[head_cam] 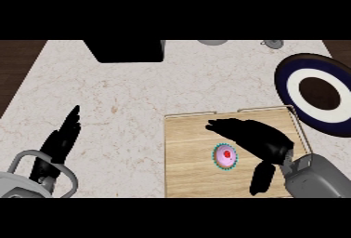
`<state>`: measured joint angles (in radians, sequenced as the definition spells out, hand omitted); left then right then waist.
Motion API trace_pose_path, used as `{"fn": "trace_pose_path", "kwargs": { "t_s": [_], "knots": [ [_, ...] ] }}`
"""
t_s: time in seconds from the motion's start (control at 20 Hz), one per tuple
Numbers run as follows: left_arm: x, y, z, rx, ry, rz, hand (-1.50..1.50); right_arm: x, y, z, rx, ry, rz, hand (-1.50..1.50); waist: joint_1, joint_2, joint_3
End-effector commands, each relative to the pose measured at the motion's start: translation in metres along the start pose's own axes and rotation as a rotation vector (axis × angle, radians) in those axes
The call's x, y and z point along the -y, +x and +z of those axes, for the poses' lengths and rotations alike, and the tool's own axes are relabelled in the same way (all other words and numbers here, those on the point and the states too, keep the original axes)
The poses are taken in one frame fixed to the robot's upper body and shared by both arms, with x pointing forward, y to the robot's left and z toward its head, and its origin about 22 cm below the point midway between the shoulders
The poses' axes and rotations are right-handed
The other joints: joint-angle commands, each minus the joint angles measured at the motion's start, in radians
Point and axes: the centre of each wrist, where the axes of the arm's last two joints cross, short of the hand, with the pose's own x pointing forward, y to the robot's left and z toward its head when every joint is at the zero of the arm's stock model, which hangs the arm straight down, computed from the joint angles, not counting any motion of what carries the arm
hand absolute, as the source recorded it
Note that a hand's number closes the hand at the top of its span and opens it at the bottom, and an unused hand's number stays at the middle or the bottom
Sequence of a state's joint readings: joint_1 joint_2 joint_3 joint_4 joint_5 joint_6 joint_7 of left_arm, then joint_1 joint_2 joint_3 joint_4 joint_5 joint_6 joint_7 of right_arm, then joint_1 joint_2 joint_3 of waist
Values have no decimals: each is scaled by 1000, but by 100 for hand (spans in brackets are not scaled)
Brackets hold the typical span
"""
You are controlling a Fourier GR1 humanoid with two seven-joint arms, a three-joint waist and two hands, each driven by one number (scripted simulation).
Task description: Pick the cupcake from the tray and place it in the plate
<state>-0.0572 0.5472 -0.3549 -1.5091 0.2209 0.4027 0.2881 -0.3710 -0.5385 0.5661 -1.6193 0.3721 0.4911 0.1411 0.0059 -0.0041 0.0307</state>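
Cupcake [225, 156] sits on the tray [185, 139], right hand [267, 142] over it, fingers and thumb apart to straddle it. Plate [293, 88] waits at two o'clock; left hand [61, 137] idle, straight-fingered, at eight o'clock.

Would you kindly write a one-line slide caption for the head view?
Right hand open beside the cupcake on the wooden tray; plate upper right, left hand rests.

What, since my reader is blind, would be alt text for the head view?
The open right hand is beside a cupcake on a wooden tray. A plate lies beyond the tray's right corner; the left hand rests open at left.
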Motion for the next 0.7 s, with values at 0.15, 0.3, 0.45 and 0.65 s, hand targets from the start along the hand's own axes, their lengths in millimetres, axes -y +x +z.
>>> {"fn": "trace_pose_path", "kwargs": {
  "t_s": [0.15, 0.3, 0.45, 0.65],
  "knots": [
    [37, -2, 0, 53, -15, 142, 0, -11, -3, -22, -20, 12, -12, -150, 1, 8, -31],
    [35, 9, -9, 56, -15, 159, 0, -15, 3, -32, -2, 29, -6, -150, -3, 9, -32],
    [36, 14, 4, 45, 4, 162, 0, -24, -15, -22, -19, 30, -1, -150, 1, 5, -30],
    [37, -5, 3, 43, 0, 168, 0, -29, -9, -31, 44, -2, 74, 150, 0, 7, -31]
  ]
}}
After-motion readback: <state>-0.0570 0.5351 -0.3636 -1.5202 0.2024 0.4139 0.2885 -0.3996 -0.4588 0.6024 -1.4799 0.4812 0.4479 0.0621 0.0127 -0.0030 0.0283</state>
